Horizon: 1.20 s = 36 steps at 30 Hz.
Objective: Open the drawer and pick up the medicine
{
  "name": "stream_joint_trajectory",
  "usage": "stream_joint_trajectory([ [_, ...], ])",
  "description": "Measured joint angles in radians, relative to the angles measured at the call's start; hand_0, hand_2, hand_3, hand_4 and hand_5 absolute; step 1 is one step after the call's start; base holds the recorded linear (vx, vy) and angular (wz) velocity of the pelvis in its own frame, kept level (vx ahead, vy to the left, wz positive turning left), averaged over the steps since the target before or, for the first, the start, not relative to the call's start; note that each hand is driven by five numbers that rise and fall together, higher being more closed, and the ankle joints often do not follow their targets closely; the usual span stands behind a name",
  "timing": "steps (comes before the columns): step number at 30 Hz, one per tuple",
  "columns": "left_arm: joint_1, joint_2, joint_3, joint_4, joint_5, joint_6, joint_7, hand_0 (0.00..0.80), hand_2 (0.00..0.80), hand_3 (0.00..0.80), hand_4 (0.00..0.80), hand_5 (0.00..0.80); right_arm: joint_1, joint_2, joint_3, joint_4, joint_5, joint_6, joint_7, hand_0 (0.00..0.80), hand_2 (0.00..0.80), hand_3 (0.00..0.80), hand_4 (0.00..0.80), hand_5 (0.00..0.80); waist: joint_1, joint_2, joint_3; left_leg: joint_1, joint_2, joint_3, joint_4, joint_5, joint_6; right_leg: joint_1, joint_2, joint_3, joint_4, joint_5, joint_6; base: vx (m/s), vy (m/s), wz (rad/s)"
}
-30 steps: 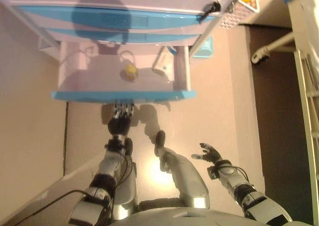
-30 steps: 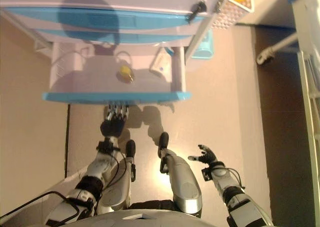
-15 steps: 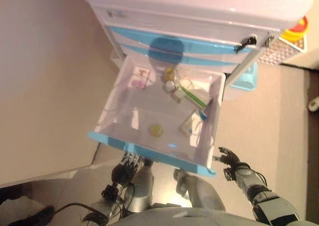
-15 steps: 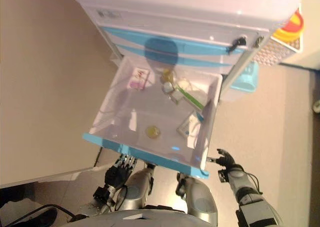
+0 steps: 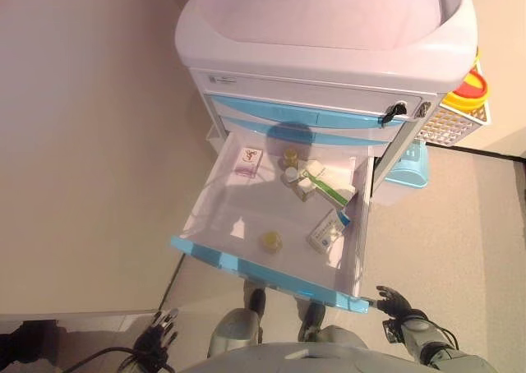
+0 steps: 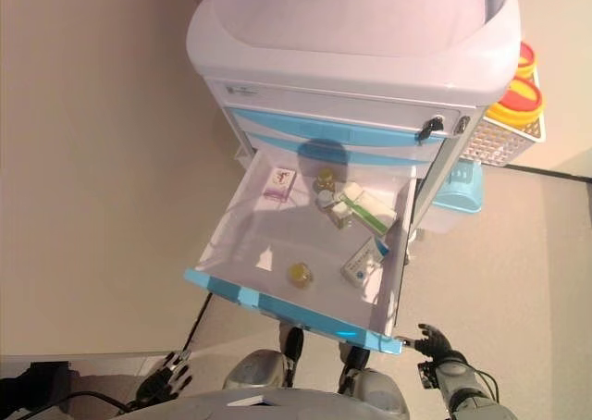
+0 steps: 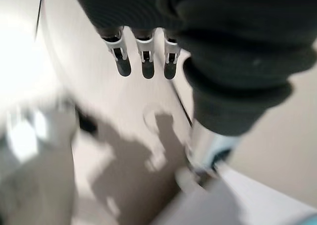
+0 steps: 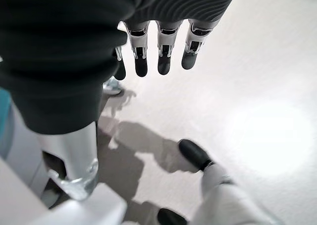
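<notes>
The white cart's lowest drawer [image 5: 215,225], with a blue front [image 5: 271,276], stands pulled far out. Inside lie a small yellow-capped bottle [image 5: 269,241], a white and blue box [image 5: 329,229], a white and green box [image 5: 326,186], a pink-labelled box [image 5: 248,161] and a small bottle [image 5: 290,155] at the back. My left hand [image 5: 158,338] hangs open low at the left, apart from the drawer front, its fingers [image 7: 143,61] straight over the floor. My right hand [image 5: 396,301] is open just right of the drawer's front corner, with its fingers [image 8: 163,56] straight and holding nothing.
Two shut blue drawers [image 5: 296,118] and a key lock [image 5: 396,110] sit above the open one. A white basket [image 5: 448,125] with yellow containers [image 5: 467,87] hangs on the cart's right side, and a light blue bin [image 5: 408,168] stands below it. A beige wall runs along the left.
The camera has pulled back and the whole view shifted. The drawer shows further out, with more contents in sight. My left hand has come off the drawer front and dropped to the lower left.
</notes>
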Motion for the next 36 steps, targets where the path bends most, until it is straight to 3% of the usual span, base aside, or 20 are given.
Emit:
stream_joint_trajectory([
  [4,-0.031,0.031,-0.126,-0.005,0.223,-0.005,0.114,0.0,0.0,0.0,0.0,0.0,0.022,0.008,-0.059,0.009,0.042,0.032,-0.066,0.0,0.0,0.0,0.0,0.0,-0.034,-0.063,-0.037,0.028,-0.006,0.042,-0.031,0.007,0.019,-0.015,-0.007,0.054,0.019,0.003,0.009,0.053,0.029,-0.33],
  [7,-0.06,0.047,-0.188,-0.008,0.301,0.008,0.123,0.0,0.0,0.0,0.0,0.0,0.038,0.002,-0.139,0.018,0.084,0.036,-0.167,0.0,0.0,0.0,0.0,0.0,-0.069,-0.1,-0.079,0.043,-0.008,0.084,-0.053,0.004,0.032,-0.026,-0.009,0.095,0.02,0.011,0.022,0.052,0.029,-0.38],
  [9,-0.075,0.047,-0.211,-0.012,0.321,0.017,0.12,0.0,0.0,0.0,0.0,0.0,0.051,-0.025,-0.186,-0.01,0.082,0.019,-0.255,0.0,0.0,0.0,0.0,0.0,-0.095,-0.107,-0.086,0.062,-0.014,0.102,-0.079,0.01,0.044,-0.025,-0.011,0.125,0.019,0.017,0.03,0.038,0.044,-0.4],
  [13,-0.034,0.036,-0.239,-0.045,0.324,0.062,0.119,0.0,0.0,0.0,0.0,0.0,0.115,-0.109,-0.202,-0.439,-0.008,-0.008,-0.422,0.0,0.0,0.0,0.0,0.0,-0.158,-0.097,-0.086,0.089,-0.024,0.162,-0.123,0.023,0.064,-0.017,-0.01,0.196,-0.046,0.073,0.052,-0.001,0.081,-0.51],
  [14,-0.019,0.03,-0.238,-0.062,0.324,0.073,0.119,0.0,0.0,0.0,0.0,0.0,0.147,-0.124,-0.192,-0.638,-0.043,0.012,-0.441,0.0,0.0,0.0,0.0,0.0,-0.172,-0.096,-0.084,0.093,-0.029,0.171,-0.133,0.025,0.066,-0.011,-0.01,0.207,-0.073,0.091,0.052,-0.016,0.099,-0.4],
  [16,-0.005,0.018,-0.234,-0.076,0.33,0.082,0.116,0.0,0.0,0.0,0.0,0.0,0.147,-0.152,-0.16,-0.873,-0.162,-0.021,-0.446,0.0,0.0,0.0,0.0,0.0,-0.193,-0.098,-0.083,0.097,-0.034,0.19,-0.133,0.024,0.069,-0.008,-0.01,0.232,-0.088,0.106,0.057,-0.007,0.094,-0.31],
  [20,-0.008,0.005,-0.233,-0.08,0.334,0.1,0.097,0.0,0.0,0.0,0.0,0.0,0.108,-0.254,-0.066,-1.149,-0.322,-0.105,-0.342,0.0,0.0,0.0,0.0,0.0,-0.197,-0.098,-0.083,0.099,-0.041,0.209,-0.133,0.016,0.08,-0.012,-0.017,0.252,-0.088,0.11,0.064,0.008,0.052,-0.15],
  [24,-0.007,-0.001,-0.234,-0.077,0.341,0.125,0.091,0.0,0.0,0.0,0.0,0.0,-0.008,-0.396,0.038,-1.27,-0.43,-0.199,-0.205,0.0,0.0,0.0,0.0,0.0,-0.195,-0.102,-0.082,0.096,-0.046,0.209,-0.133,0.015,0.083,-0.014,-0.022,0.251,-0.088,0.111,0.065,0.0,0.0,0.0],
  [29,-0.012,0.003,-0.234,-0.072,0.341,0.144,0.083,0.0,0.0,0.0,0.0,0.0,-0.211,-0.507,0.215,-1.295,-0.478,-0.26,-0.033,0.0,0.0,0.0,0.0,0.0,-0.153,-0.105,-0.08,0.082,-0.049,0.193,-0.133,0.021,0.084,-0.02,-0.026,0.23,-0.088,0.11,0.068,-0.013,-0.034,0.1],
  [36,-0.047,0.042,-0.234,-0.076,0.34,0.162,0.074,0.0,0.0,0.0,0.0,0.0,-0.433,-0.534,0.485,-1.141,-0.613,-0.302,0.126,0.0,0.0,0.0,0.0,0.0,-0.043,-0.134,-0.058,0.048,-0.052,0.095,-0.128,0.041,0.074,-0.015,-0.034,0.156,-0.088,0.099,0.081,-0.026,-0.074,0.43],
])
